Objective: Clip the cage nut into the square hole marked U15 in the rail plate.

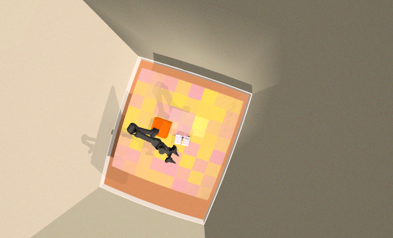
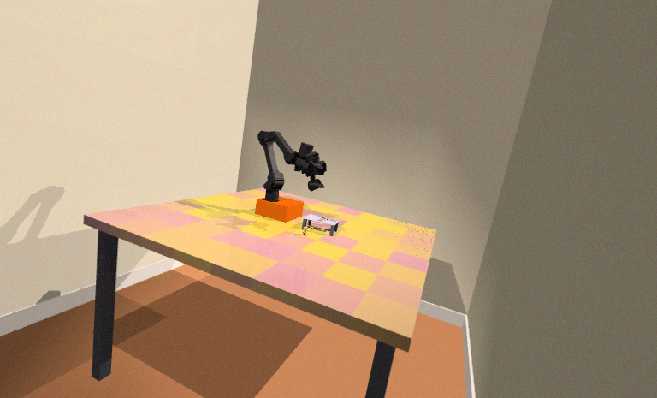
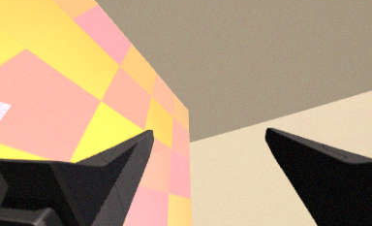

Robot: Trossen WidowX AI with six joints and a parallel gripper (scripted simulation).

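Gripper (image 1: 177,159) (image 2: 316,184) (image 3: 208,134): jaws apart, holding nothing; I had it aloft.
Plate (image 1: 178,139) (image 2: 314,219): low, off-centre descent risked a bump.

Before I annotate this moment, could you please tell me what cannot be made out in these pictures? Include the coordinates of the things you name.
- U15 mark on the rail plate (image 1: 176,140) (image 2: 315,218): too small in the top and exterior views.
- Rest of the plate, wrist view: cut off by the left edge.
- Cage nut: too small to identify in the top or exterior view, so whether it is clipped in cannot be told.
- Bases of both claw (image 1: 177,159) (image 3: 208,134) fingers, wrist view: cut off by the frame's edges.
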